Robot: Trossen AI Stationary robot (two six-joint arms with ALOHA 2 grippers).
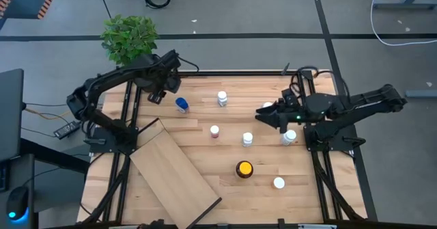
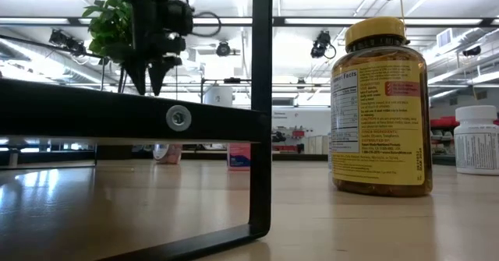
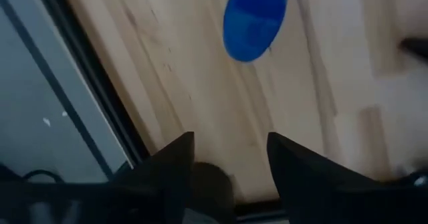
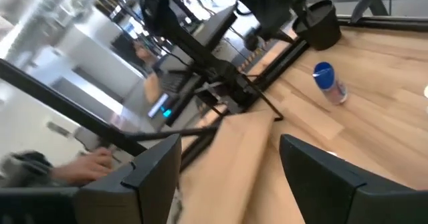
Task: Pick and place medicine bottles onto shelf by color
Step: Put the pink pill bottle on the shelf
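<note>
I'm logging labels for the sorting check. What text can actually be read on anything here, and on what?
"Facts": heading of the white panel on the amber bottle, low view; the lines under it and the yellow label's print are too small to read.
White bottle at the right edge: label print too small.
Nothing readable in the other views.

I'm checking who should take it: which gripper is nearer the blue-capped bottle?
Left. The left gripper hangs just beside the blue-capped bottle, near the table's far edge. The right gripper is well off across the table, beyond the white-capped bottles.
</note>
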